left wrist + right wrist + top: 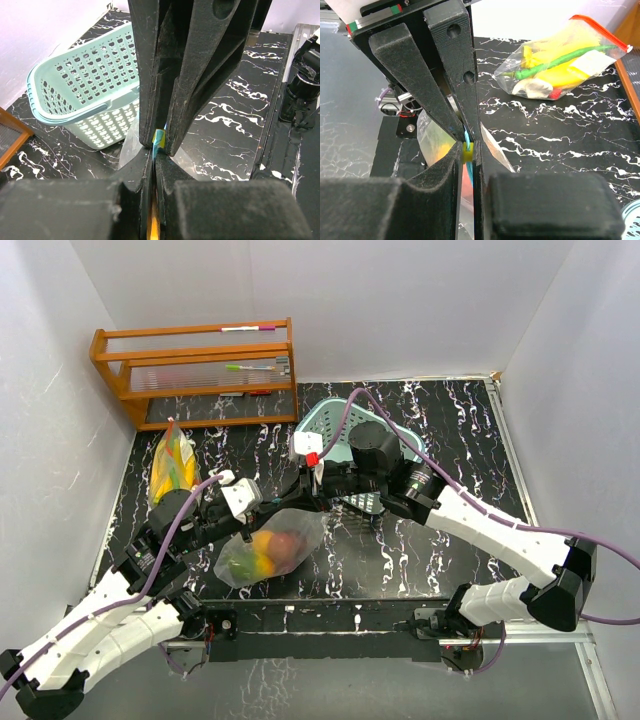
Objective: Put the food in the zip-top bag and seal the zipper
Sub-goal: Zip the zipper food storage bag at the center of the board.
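A clear zip-top bag hangs above the front middle of the table, holding a mango and a round red fruit. Both grippers meet at its top edge. My left gripper is shut on the bag's blue zipper strip. My right gripper is shut on the yellow zipper slider, tip to tip with the left one. The bag's film shows behind the fingers. A second bag with a red zipper lies at the far left, holding yellow bananas and a long green pepper.
A pale teal mesh basket stands upright behind the right arm. A wooden rack with pens stands at the back left against the wall. White walls enclose the table on three sides.
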Controlling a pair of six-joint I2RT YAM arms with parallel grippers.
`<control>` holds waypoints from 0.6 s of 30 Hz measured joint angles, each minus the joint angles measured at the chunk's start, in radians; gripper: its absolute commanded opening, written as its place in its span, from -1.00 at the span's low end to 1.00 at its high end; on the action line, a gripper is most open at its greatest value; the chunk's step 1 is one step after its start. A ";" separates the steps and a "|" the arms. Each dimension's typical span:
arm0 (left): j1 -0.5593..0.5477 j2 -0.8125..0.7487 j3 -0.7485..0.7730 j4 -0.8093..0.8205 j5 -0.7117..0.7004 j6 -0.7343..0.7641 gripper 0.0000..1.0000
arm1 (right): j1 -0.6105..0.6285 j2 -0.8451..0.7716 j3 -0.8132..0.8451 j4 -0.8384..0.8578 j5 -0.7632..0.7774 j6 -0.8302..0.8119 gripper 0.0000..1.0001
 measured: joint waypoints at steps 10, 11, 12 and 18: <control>0.000 -0.003 0.037 -0.024 -0.003 -0.005 -1.00 | -0.004 -0.035 -0.023 0.018 0.056 0.021 -0.84; -0.001 -0.003 0.043 -0.024 -0.001 -0.006 -1.00 | -0.006 -0.044 -0.028 0.020 0.059 0.023 -0.84; -0.002 -0.003 0.050 -0.023 0.002 -0.009 -1.00 | -0.010 -0.053 -0.035 0.021 0.060 0.024 -0.84; -0.005 -0.005 0.085 -0.019 0.015 -0.027 -1.00 | -0.045 -0.077 -0.060 0.019 0.047 0.027 -0.85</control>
